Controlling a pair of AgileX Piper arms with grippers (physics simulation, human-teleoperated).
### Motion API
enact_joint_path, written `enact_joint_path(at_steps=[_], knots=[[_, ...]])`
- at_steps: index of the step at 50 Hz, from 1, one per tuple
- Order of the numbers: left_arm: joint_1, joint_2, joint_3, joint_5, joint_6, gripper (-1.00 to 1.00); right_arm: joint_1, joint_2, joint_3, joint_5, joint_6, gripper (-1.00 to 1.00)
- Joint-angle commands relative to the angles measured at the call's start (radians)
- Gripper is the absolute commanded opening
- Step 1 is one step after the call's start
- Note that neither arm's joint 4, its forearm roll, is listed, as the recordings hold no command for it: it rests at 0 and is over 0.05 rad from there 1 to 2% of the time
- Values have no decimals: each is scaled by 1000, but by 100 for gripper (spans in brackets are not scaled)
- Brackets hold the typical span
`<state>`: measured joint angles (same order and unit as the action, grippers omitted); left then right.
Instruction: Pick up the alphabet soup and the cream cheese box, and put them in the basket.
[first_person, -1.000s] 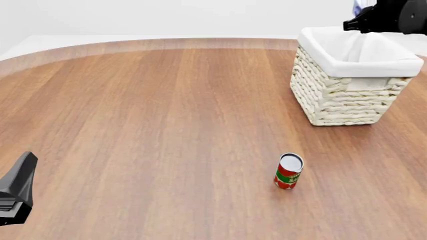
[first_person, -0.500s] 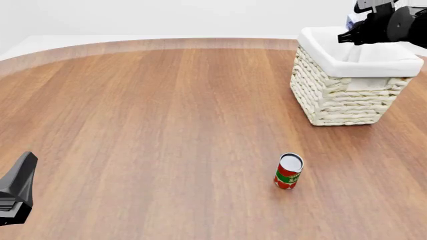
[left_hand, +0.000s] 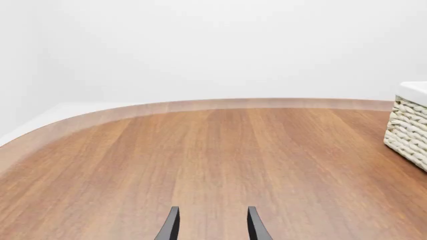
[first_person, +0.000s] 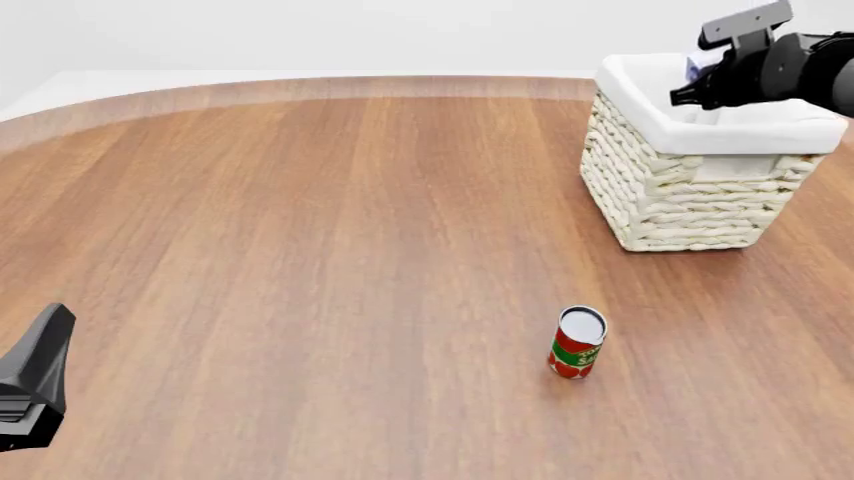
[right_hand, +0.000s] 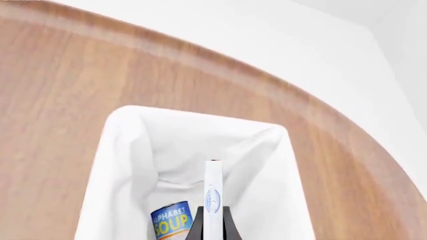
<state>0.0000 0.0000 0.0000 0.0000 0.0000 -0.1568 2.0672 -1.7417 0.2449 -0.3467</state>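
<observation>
In the right wrist view my right gripper (right_hand: 212, 225) is shut on the cream cheese box (right_hand: 213, 192), a thin white box seen edge-on, and holds it above the open basket (right_hand: 120, 165). The alphabet soup (right_hand: 171, 222), a can with a blue and yellow label, lies inside the basket on the white lining. In the front view the right gripper (first_person: 683, 95) hangs over the far rim of the basket (first_person: 687, 195), with a bit of the box (first_person: 698, 68) showing. My left gripper (first_person: 34, 385) is open and empty at the near left; its fingers (left_hand: 169, 227) stand apart in the left wrist view.
A red and green labelled can (first_person: 577, 343) stands upright on the wooden table (first_person: 334, 230), nearer than the basket. The basket's corner also shows in the left wrist view (left_hand: 408, 125). The table's curved far edge runs along the back.
My right gripper has come down and tilted toward the basket's opening with the cream cheese box in it. The left arm and the red can have not moved.
</observation>
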Motion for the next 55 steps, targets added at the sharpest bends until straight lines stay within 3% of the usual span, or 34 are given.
enact_joint_path(at_steps=[1, 21, 22, 41, 55], knots=[[0, 0, 0, 0, 0, 100, -5, 25, -25, 4, 3, -100], [0, 0, 0, 0, 0, 100, -10, 45, -40, 13, 17, -100], [0, 0, 0, 0, 0, 100, -8, 48, -42, 18, 17, 100], [0, 0, 0, 0, 0, 100, -13, 33, -41, 15, 28, 100], [0, 0, 0, 0, 0, 100, -9, -43, 28, -15, 44, 100]])
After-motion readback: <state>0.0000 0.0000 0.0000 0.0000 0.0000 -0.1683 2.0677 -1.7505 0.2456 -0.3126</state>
